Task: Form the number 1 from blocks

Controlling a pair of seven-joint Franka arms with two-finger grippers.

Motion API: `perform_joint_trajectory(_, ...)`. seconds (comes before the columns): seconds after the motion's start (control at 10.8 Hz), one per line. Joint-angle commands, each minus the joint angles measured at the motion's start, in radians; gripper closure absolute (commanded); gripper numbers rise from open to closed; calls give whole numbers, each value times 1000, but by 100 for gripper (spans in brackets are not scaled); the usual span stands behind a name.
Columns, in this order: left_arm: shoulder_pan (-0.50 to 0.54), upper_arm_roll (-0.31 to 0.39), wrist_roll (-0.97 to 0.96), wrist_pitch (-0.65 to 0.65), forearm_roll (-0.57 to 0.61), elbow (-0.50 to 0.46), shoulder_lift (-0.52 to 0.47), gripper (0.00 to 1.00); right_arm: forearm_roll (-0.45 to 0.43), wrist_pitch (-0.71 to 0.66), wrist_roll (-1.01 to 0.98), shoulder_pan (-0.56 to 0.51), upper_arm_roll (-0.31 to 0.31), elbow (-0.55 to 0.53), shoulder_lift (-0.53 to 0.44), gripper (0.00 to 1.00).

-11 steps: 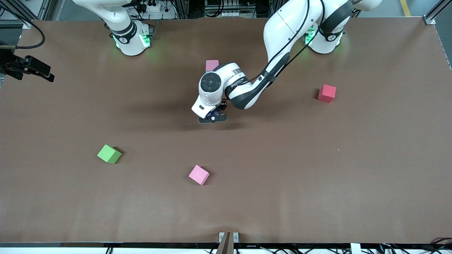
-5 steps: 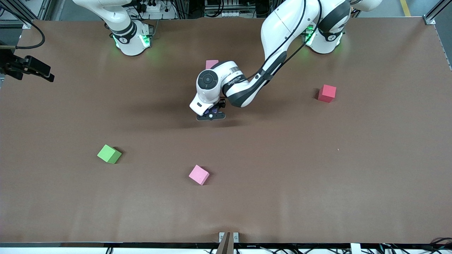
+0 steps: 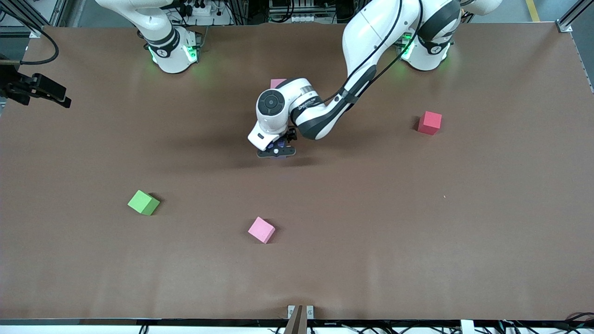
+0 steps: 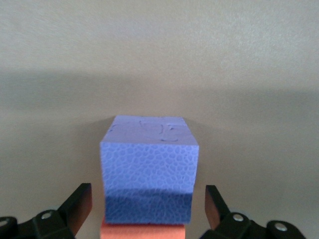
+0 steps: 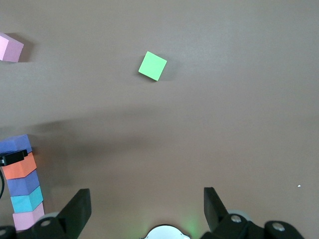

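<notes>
The right gripper point(image 5: 144, 209) hangs over the table's edge at the right arm's end, where that arm waits; its black fingers point(image 5: 77, 206) stand wide apart with nothing between them.

The green cube point(image 3: 143, 202) lies on the matte brown table point(image 3: 417, 232), toward the right arm's end. The loose pink cube point(image 3: 261, 229) lies nearer the front camera than any other block, turned at an angle.

At mid-table the blocks form one straight row, seen in the right wrist view: pale pink cube point(image 5: 27, 218), light blue cube point(image 5: 27, 200), purple cube point(image 5: 22, 183), orange cube point(image 5: 19, 166) and a second purple cube point(image 5: 16, 144), each touching the next. The second purple cube point(image 4: 148, 169) shows a pebbled foam face and sharp square edges.

The left gripper point(image 3: 276, 151) sits low over this end cube. Its jaws are spread wider than the cube, one finger point(image 4: 79, 204) on each side, clear of the foam.

The crimson red cube point(image 3: 429, 123) lies alone toward the left arm's end.
</notes>
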Motion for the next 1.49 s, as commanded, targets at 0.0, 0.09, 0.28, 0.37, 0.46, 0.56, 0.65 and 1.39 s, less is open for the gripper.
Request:
perform_joint_trajectory(0.0, 1, 14, -35, -77, 16, -8, -68, 0, -3, -13, -5, -1, -1, 12, 4, 0)
perform_joint_trajectory(0.09, 7, 17, -35, -109, 16, -8, -89, 0, -3, -13, -5, -1, -1, 12, 4, 0)
perform_joint_trajectory(0.28, 58, 26, -35, -170, 16, -9, -147, 0, -3, -13, -5, -1, -1, 12, 4, 0)
perform_joint_trajectory(0.37, 113, 26, -36, -199, 14, -11, -185, 0, -3, -13, -5, 1, 0, 13, 4, 0)
perform_joint_trajectory(0.46, 180, 26, -35, -233, 16, -22, -225, 0, -3, -13, -5, 1, -1, 13, 4, 0)
perform_joint_trajectory(0.56, 249, 26, -21, -268, 16, -32, -264, 0, -3, -11, -5, 1, -1, 15, 4, 0)
perform_joint_trajectory(0.65, 315, 26, -19, -273, 17, -41, -291, 0, -3, -11, -6, 1, 0, 15, 4, 0)
perform_joint_trajectory(1.39, 717, 22, 238, -358, 22, -65, -442, 0, 14, 6, -72, -42, 0, 44, 33, 0)
